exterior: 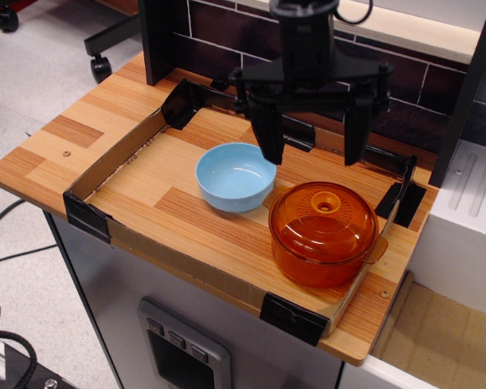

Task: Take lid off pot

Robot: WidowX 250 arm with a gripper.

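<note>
Amber glass lid [324, 212] sits on its pot [324, 258]; the gripper [312, 144] hangs wide above.

The matte black robot gripper [312, 146] is showing as a single dark silhouette against the brick wall. A round, cylindrical black wrist column [306, 36] is running down into a flat, wide black crossbar [312, 85], boxy at both ends. From it 2 straight, flat black fingers [269, 134] are hanging, each narrowing slightly toward a blunt tip. A thin black cable [358, 14] is looping beside the column's top. No markings or screws are showing clearly.
</note>
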